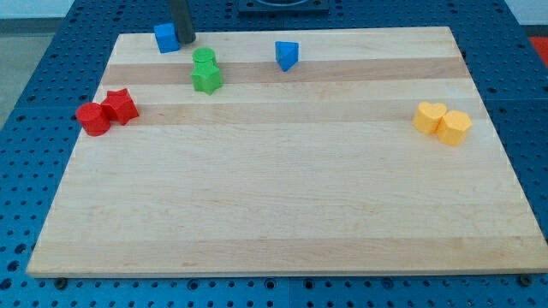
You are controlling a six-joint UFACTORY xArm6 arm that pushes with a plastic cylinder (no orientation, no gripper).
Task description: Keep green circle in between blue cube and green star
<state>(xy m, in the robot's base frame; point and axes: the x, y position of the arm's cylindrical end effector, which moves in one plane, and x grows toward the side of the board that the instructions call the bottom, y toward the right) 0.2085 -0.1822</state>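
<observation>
1. My tip [185, 39] is at the view's top left, near the far edge of the counter [282, 214]. The rod comes down from the top edge of the picture and ends in a plain blunt end; there is no hand on this arm, so nothing is released, clenched or grasped.
2. The tip stands just beside the blue cube [166, 38], on that cube's right side in the view. It looks to be touching the cube or all but touching; I cannot tell which.
3. The green circle [204, 59] lies a little below and to the right of the tip, apart from it.
4. The green star [206, 79] sits directly below the green circle in the view, and the two green blocks touch.
5. So the order from the view's top left runs blue cube, green circle, green star, in a slanting line, with the circle near the cube but not against it.
6. A second blue block [288, 55], wedge-like in shape, lies to the right of the green pair, apart from them.
7. At the view's left edge sit two red blocks touching each other: a red round one [92, 118] and a red star-like one [121, 105].
8. Far off at the view's right sit two yellow blocks touching: a yellow heart [429, 116] and a yellow block with flat sides [455, 127].
</observation>
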